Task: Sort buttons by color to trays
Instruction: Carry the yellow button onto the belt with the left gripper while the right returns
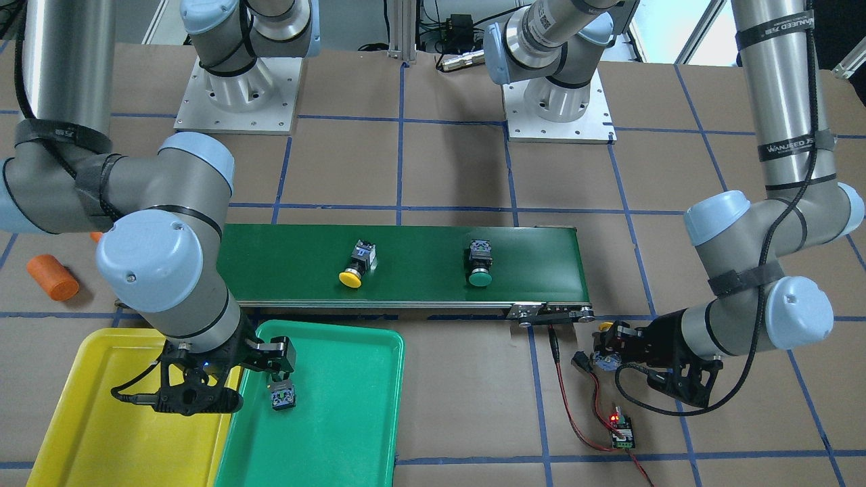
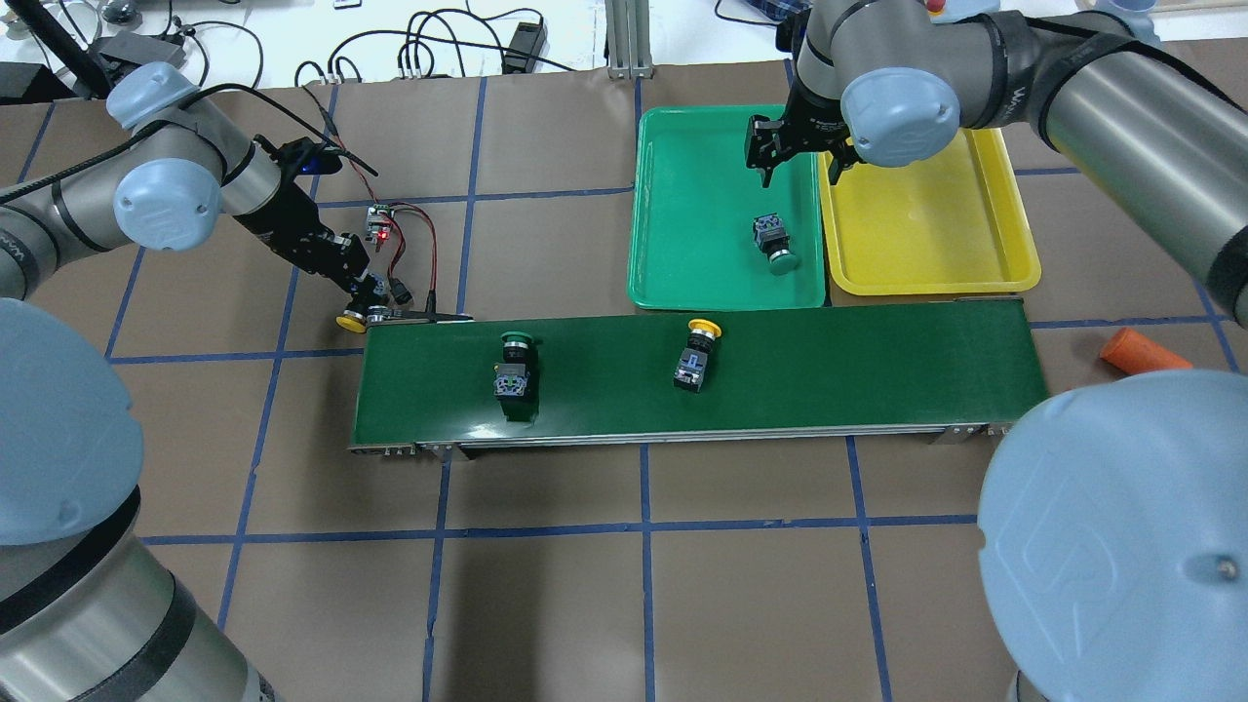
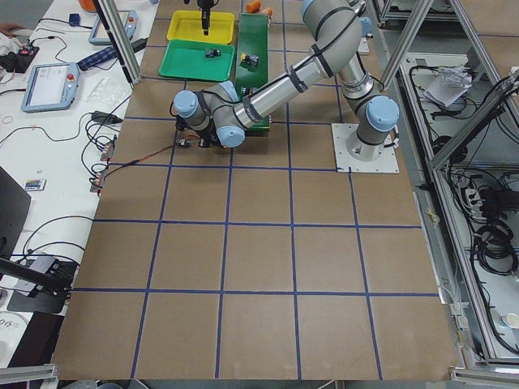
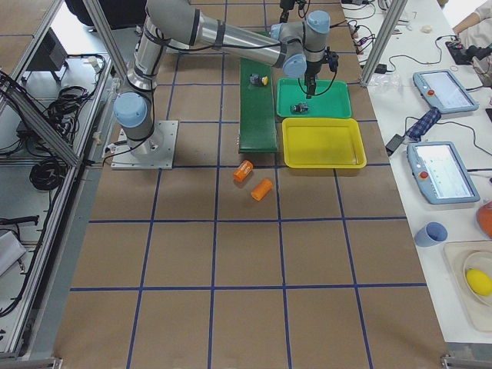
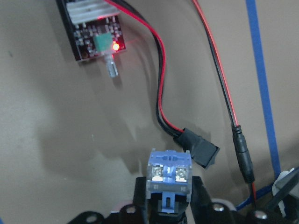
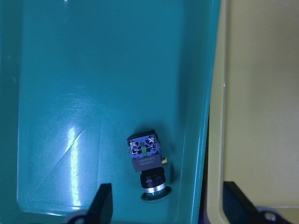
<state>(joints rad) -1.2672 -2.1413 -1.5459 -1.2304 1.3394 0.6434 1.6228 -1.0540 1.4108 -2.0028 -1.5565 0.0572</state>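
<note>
Right gripper [image 2: 799,168] hangs above the green tray [image 2: 682,195], its two fingers spread wide with nothing held between them. A green-capped button [image 2: 773,241] lies on its side on the tray floor, close to the wall that borders the yellow tray [image 2: 926,224]. In the wrist view it shows between the two fingers, apart from both. The right arm reaches over the trays with its wrist pointing down.

At the other end of the dark-green conveyor belt [image 2: 829,370], the left gripper [image 2: 363,295] is clamped on the black-and-blue body of a yellow-capped button [image 2: 352,320], just off the belt's end. The left arm stretches low, its forearm sloping down toward the table. A small circuit board [image 2: 378,224] with a lit red light and red-black wires lies just beside that gripper.

Two more buttons lie on the belt, well apart: a green belt button [image 2: 514,363] and a yellow belt button [image 2: 696,349].
</note>
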